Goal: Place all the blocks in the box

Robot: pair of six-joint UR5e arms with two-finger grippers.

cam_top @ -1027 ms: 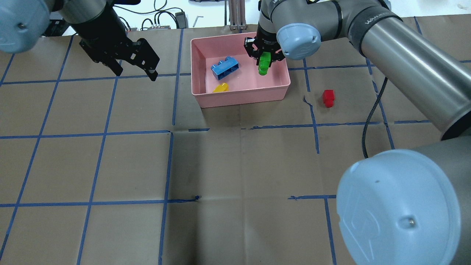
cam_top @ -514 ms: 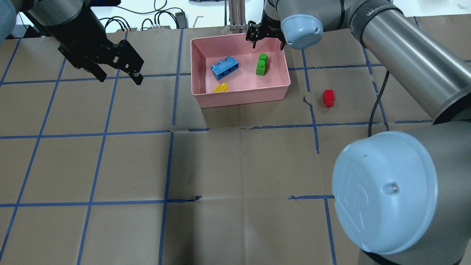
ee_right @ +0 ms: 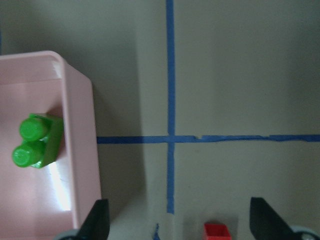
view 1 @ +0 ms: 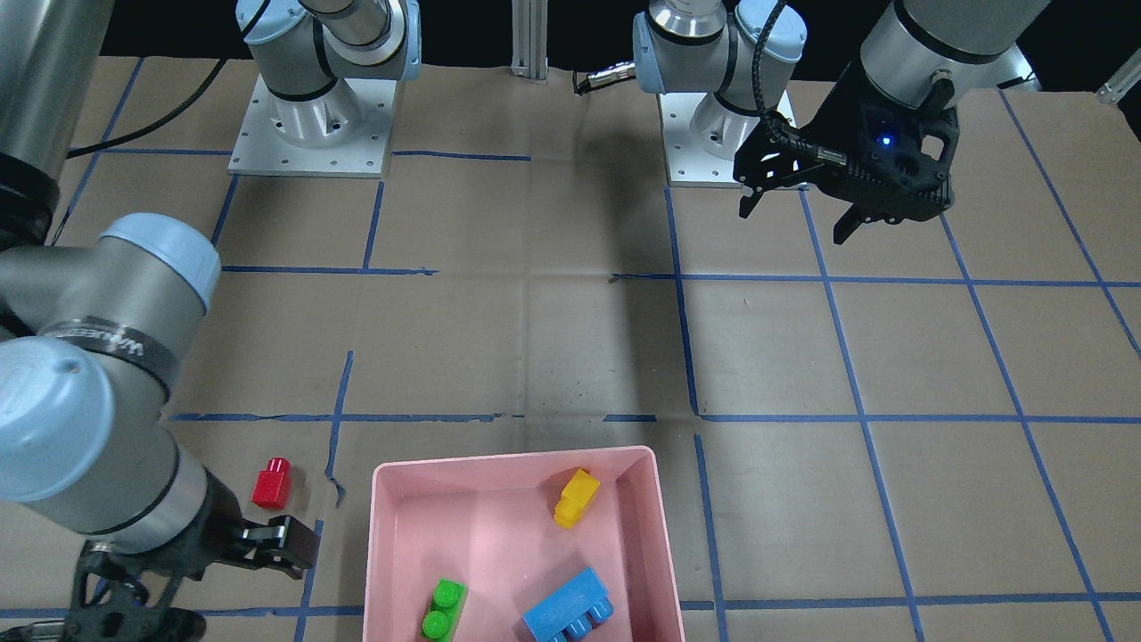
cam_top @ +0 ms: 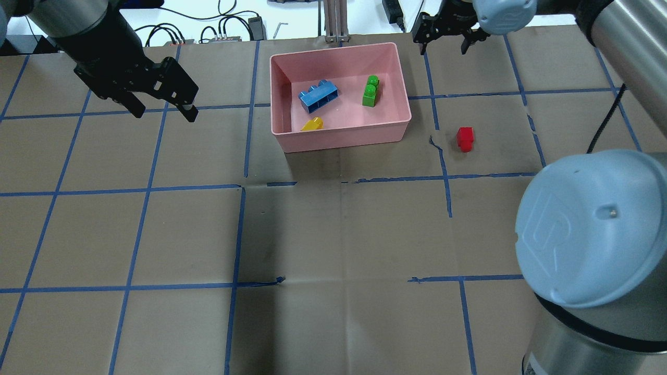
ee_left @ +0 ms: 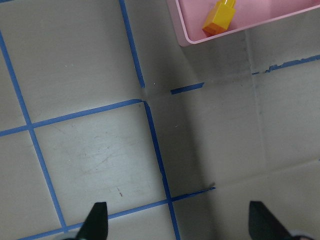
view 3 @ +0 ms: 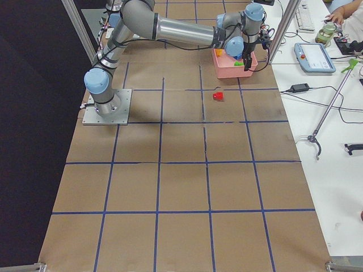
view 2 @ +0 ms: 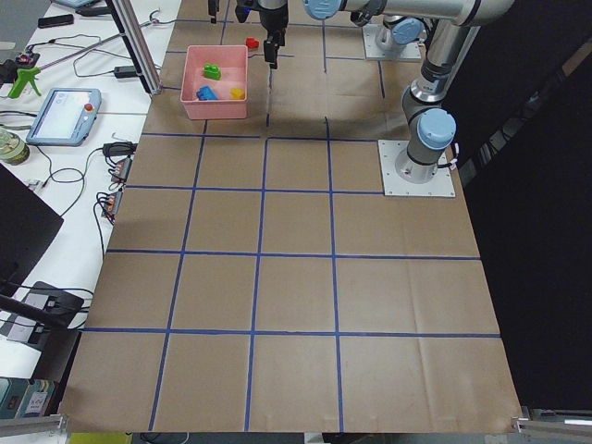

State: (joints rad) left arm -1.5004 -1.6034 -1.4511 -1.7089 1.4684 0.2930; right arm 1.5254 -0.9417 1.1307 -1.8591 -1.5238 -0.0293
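Left to collect: only the red one-stud block [cam_top: 465, 138], lying on the brown paper below the right gripper [cam_top: 442, 47], back toward the robot's side and slightly outward. In the right wrist view, shows at the bottom edge, roughly between the two fingertips.

Probably light, hard and smooth-sided. Likely to skid or tip on the paper if one finger touches first. Best taken across two flat opposite walls of the body, below the stud, with both fingers closing evenly.

Right gripper: spread wide, holding nothing, raised over the table beyond the far right corner of the pink box [cam_top: 338, 138], fingers pointing down. Box wall to the hand's inner side, with the green two-stud block [cam_top: 370, 91] just inside it. Farther in from that hand, the blue block [cam_top: 318, 97] and the yellow block [cam_top: 312, 124], both on the box floor.

Left gripper [cam_top: 165, 113]: also open and empty, hanging over bare paper with the box well off to its inner side. Only a box corner with the yellow block in its wrist view.
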